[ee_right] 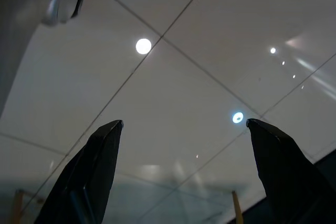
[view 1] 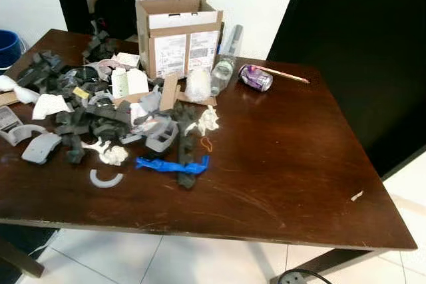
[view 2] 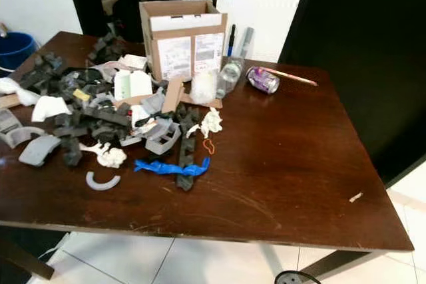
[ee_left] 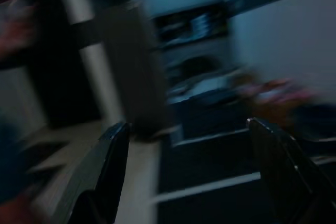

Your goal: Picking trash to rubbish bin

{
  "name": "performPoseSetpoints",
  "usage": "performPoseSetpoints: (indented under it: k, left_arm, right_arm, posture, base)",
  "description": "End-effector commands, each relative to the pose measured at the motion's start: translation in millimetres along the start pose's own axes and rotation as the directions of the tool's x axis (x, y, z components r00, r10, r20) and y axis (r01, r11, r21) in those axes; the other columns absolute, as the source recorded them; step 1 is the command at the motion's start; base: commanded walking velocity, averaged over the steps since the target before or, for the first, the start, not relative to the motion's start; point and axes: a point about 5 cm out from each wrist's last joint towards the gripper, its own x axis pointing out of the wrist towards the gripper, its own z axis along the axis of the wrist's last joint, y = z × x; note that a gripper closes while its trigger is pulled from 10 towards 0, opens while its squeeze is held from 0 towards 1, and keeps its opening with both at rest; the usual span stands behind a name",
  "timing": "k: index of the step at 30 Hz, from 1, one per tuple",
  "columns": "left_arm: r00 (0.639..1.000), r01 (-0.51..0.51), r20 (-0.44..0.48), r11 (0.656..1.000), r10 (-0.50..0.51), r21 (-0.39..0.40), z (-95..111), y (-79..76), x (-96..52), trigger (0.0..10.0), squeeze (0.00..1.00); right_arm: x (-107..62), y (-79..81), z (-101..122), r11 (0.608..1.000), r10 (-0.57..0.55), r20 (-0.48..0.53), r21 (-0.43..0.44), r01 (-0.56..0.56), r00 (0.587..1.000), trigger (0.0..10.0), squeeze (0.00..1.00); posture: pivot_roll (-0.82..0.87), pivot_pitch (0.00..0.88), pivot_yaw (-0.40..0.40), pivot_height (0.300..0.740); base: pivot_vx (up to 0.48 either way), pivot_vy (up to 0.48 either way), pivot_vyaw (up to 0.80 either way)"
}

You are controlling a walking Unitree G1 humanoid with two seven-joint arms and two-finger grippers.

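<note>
**Inspector:** State of the arms?

**Onlooker:** Both are empty-handed. The left claw [ee_left: 186, 174] has its fingers spread apart with nothing between them; its view is dark and blurred. The right claw [ee_right: 184, 174] is likewise spread wide and empty, pointing at pale floor tiles [ee_right: 173, 77].

**Inspector:** Where is the trash?

**Onlooker:** On the dark wooden counter [view 1: 299, 164], heaped in the left half of the frame: grey and black foam scraps [view 1: 80, 118], crumpled white tissue [view 1: 113, 154], a blue strip [view 1: 172, 163] at centre. I cannot give a reliable count of the scraps; they overlap. Counted singly: one open cardboard box [view 1: 178, 34] at upper centre, one clear plastic bottle [view 1: 222, 72] just right of it, one purple can [view 1: 255, 78] on its side, one pencil [view 1: 286, 74] beyond the can, one blue bucket [view 1: 9, 48] at the upper left edge, possibly the bin.

**Inspector:** Risks?

**Onlooker:** In my judgement, the tangled pile: lifting one scrap could drag its neighbours off the near edge. The can lies on its side and could roll if nudged. A small white fleck [view 1: 357, 195] at lower right could be overlooked.
</note>
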Motion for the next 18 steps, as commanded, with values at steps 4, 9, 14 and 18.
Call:
performPoseSetpoints:
  k: [4, 9, 14, 18]
  left_arm:
    - [0.979, 0.206, 0.009, 0.975, -0.206, -0.083, 12, -48.1, -3.4, 10.0, 0.00]
    - [0.938, 0.331, -0.068, 0.936, -0.340, -0.123, 0, -75.8, -8.7, 10.0, 0.00]
    - [0.835, 0.512, -0.096, 0.828, -0.542, -0.228, 2, -111.1, -17.3, 10.0, 0.00]
    - [0.785, 0.569, -0.101, 0.776, -0.611, -0.272, 6, -123.0, -19.8, 10.0, 0.00]
  right_arm:
    - [0.3, 0.1, -6, 1.000, -0.002, -0.021, -0.015, 0.002, 1.000, 10.0, 0.00]
    - [0.4, 0.5, -8, 1.000, -0.002, -0.025, -0.020, 0.002, 1.000, 10.0, 0.00]
    - [0.5, -0.7, -13, 1.000, -0.010, -0.036, -0.026, 0.009, 0.999, 10.0, 0.00]
    - [0.4, -2.3, -18, 1.000, -0.015, -0.046, -0.022, 0.014, 0.999, 10.0, 0.00]
  posture:
    - [0.28, 0.113, -0.104, 0.740]
    - [0.26, 0.131, -0.103, 0.740]
    - [0.24, 0.146, -0.098, 0.740]
    - [0.24, 0.149, -0.096, 0.740]
  base:
    - [0.000, 0.000, 0.00]
    - [0.000, 0.000, 0.00]
    - [0.000, 0.000, 0.00]
    - [0.000, 0.000, 0.00]
